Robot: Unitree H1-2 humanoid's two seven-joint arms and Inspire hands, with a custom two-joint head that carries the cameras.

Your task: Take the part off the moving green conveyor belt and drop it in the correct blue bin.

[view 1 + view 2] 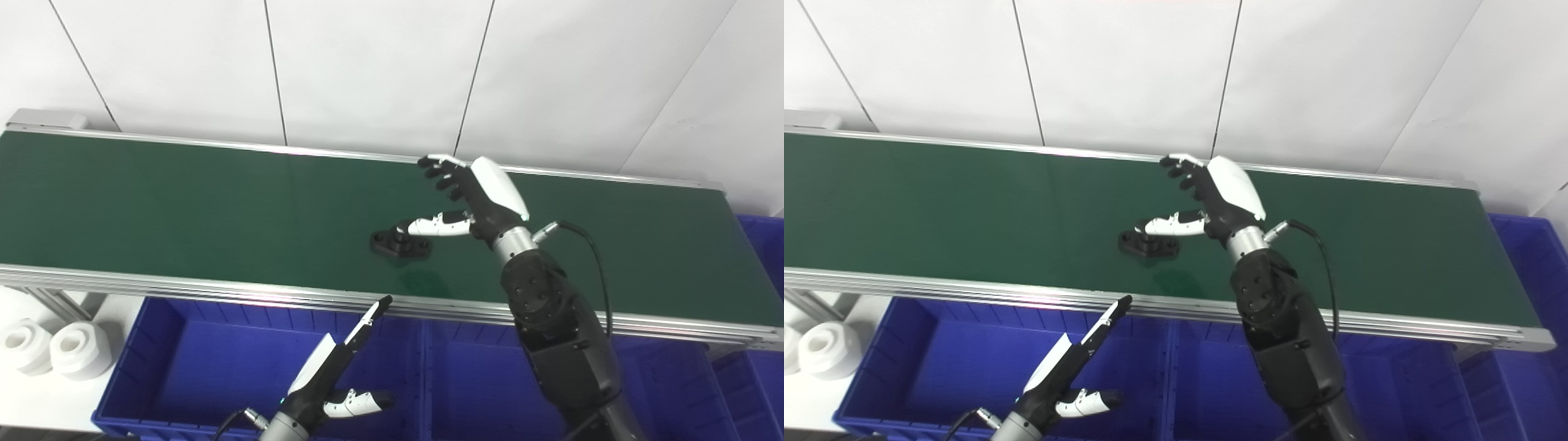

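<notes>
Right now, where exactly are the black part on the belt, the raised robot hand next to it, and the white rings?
black part [398, 245], left eye view, on its flat base.
right robot hand [484, 196], left eye view, on its white back shell.
white rings [76, 349], left eye view, on the nearer ring's side.

You are looking at a green conveyor belt [184, 202] running across the scene between silver rails, and it is carrying one thing: a black part [399, 243] sitting flat near the middle, closer to the near rail than the far one. The rest of the belt surface is showing plain green. To the lower left, a white surface [55, 398] is holding two white round spools [52, 347], which are standing side by side and touching.
</notes>
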